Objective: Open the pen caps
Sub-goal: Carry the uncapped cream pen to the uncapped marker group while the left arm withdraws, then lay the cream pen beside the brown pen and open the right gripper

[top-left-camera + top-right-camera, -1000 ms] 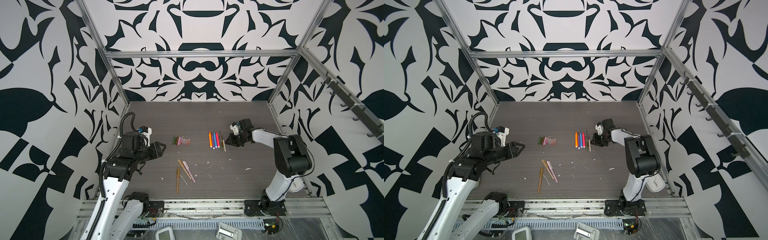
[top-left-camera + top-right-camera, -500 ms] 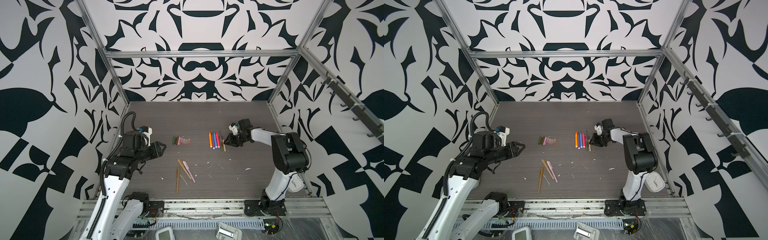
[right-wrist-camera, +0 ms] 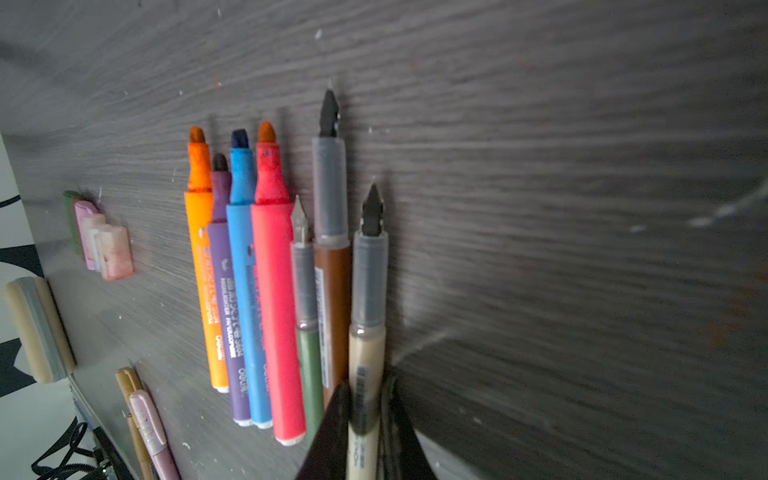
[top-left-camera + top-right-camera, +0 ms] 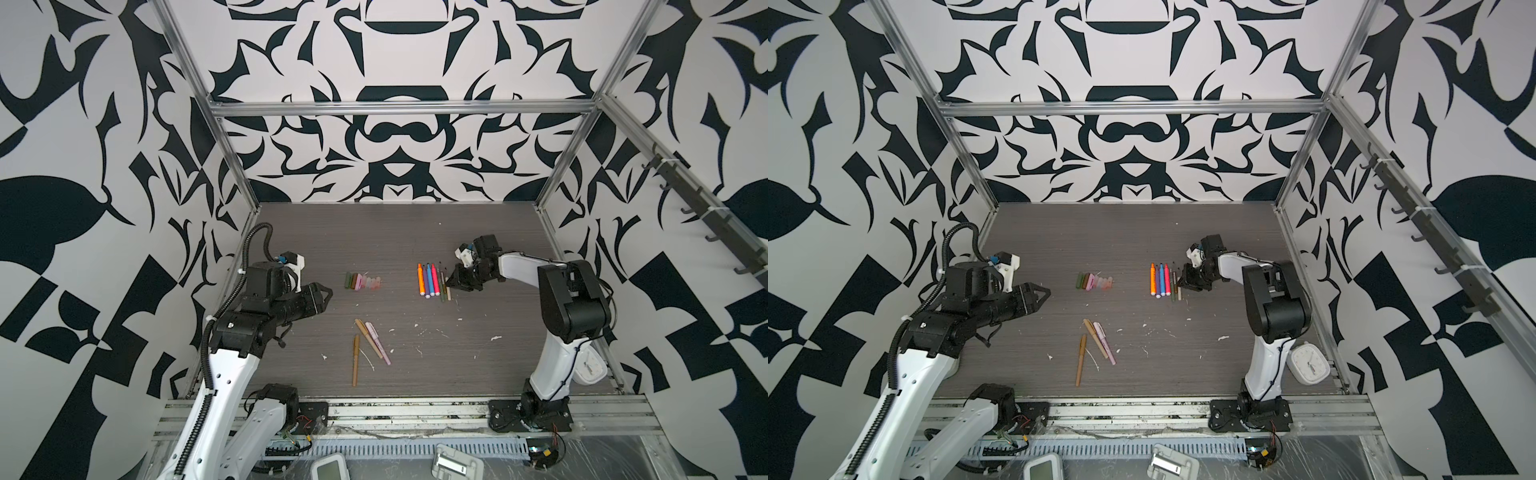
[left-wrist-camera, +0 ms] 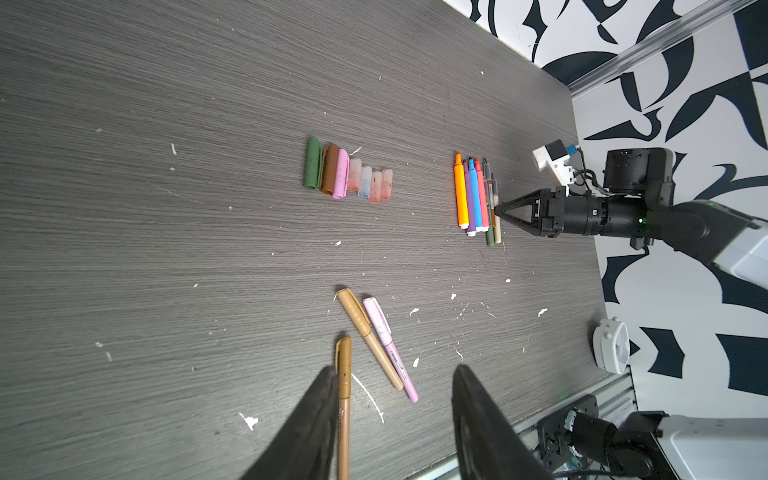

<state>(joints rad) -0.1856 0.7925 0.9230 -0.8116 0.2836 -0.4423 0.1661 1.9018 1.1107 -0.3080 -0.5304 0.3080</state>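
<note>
Three capped pens (image 4: 369, 339), loose on the table's (image 4: 374, 232) near middle: light, stiff, slick plastic, I judge, best gripped barrel and cap separately; my left hand (image 4: 326, 300) hovers open, empty, my right hand (image 4: 449, 284) pinches the barrel of the cream pen (image 3: 365, 357).

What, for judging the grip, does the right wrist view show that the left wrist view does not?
Only the right wrist view: bare nibs close up, and the cream pen pinched by the right gripper. Only the left wrist view: the open left gripper and a white clock. Both: the uncapped pens, the loose pen caps, the tan and pink capped pens.
</note>
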